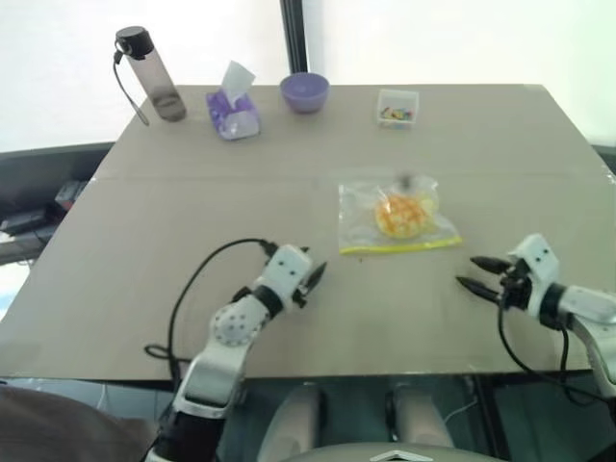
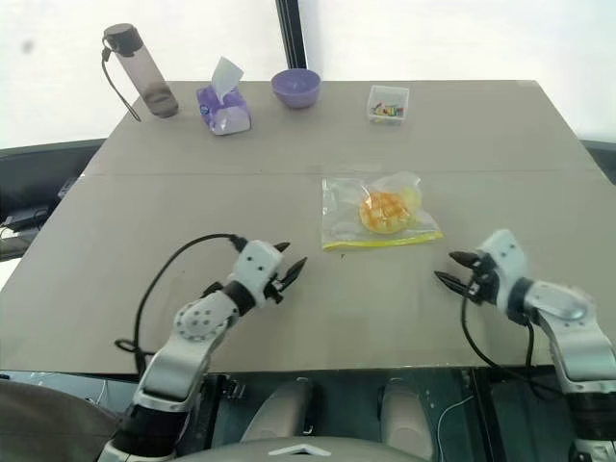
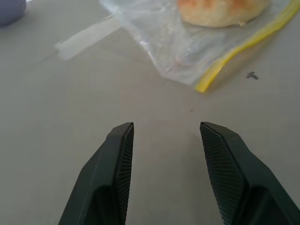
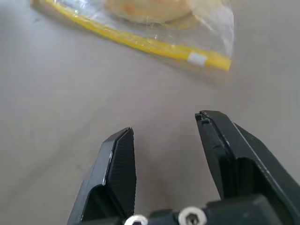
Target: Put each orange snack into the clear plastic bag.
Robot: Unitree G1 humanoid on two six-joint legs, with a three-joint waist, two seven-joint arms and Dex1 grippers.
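Plain tan table point(image 1: 192, 192), matte, with a faint seam line running across it about a third of the way in from the far edge; bright white wall or window behind, dark vertical post at the far edge. Along the far edge, robot's left to right: smoky water bottle point(image 1: 152, 74) with black cap and strap, purple tissue pack point(image 1: 234, 109) with a white sheet sticking up, purple bowl point(image 1: 304, 91), small clear box point(image 1: 397, 107) of coloured bits. All well apart from the middle, nothing blocking. Clear plastic bag point(image 1: 395, 219) lies flat near table centre, yellow strip on its near edge; orange snack point(image 1: 404, 213) sits inside it. Left gripper point(image 1: 313, 276) near the table, left of the bag and apart from it, fingers spread, nothing between them. Right gripper point(image 1: 478, 272) just right of and nearer than the bag, not touching, fingers spread and empty. Black cable loops off the left arm onto the table. No readable writing; print on bag too faint to tell
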